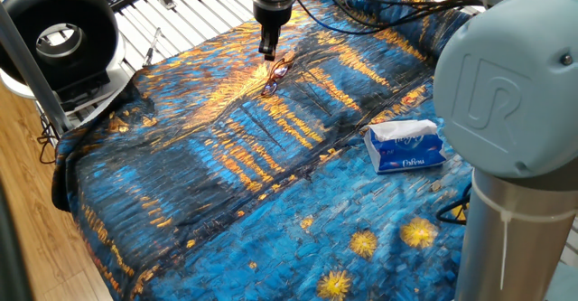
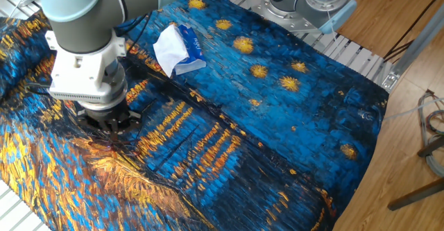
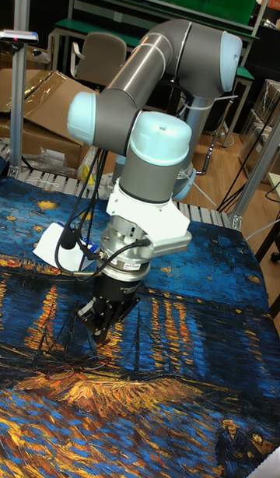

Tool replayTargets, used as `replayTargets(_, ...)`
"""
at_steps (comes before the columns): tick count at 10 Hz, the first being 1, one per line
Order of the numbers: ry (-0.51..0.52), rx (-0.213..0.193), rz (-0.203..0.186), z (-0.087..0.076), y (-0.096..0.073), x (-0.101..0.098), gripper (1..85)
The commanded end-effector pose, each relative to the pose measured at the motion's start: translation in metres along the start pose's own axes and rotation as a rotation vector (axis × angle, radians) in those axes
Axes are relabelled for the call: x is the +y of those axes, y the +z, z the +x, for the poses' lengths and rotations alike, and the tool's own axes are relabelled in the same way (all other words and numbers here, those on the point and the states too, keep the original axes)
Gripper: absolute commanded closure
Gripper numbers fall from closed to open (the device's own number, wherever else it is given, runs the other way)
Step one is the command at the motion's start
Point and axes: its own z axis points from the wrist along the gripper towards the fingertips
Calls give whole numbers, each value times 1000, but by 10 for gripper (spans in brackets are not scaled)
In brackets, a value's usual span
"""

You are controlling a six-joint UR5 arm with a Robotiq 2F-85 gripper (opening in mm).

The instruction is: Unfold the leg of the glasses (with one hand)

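One gripper (image 1: 268,51) hangs over the far part of the table, and just below it the glasses (image 1: 276,72) lie on the painted cloth (image 1: 226,174). In one fixed view the fingertips are close above the upper end of the frame, but I cannot say if they touch it. The glasses are very small and thin against the orange strokes of the cloth, so the state of the temple arm cannot be read; whether it is folded or already partly opened is not clear to me.

My judgement is that the step in hand is the approach to the leg, or the very beginning of the contact with it. The tissue pack (image 1: 405,146) lies well apart and plays no part.

About the jaws: in the tall fixed view the gripper (image 3: 103,322) points down at the cloth and the two fingers look close together, with only a narrow gap or none. In the other fixed view the black fingertips show below the wrist. I cannot tell if the jaws are pressed together or pinch the thin wire, and nothing is seen clearly between them.

The next move probably calls for a fine and slow action: one fingertip must catch the slim leg near its free end and swing it outward around the hinge, while the frame stays on the cloth. The frame is light, so it may slide instead of opening.
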Motion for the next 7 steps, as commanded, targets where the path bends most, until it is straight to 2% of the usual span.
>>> replayTargets(1,238,-7,-47,-3,-2,11,603)
replayTargets(3,321,3,-33,0,-4,7,590)
replayTargets(4,315,5,-29,1,-5,5,590)
replayTargets(6,348,-24,-18,-7,-1,3,580)
replayTargets(7,357,-26,-17,-7,-1,2,580)
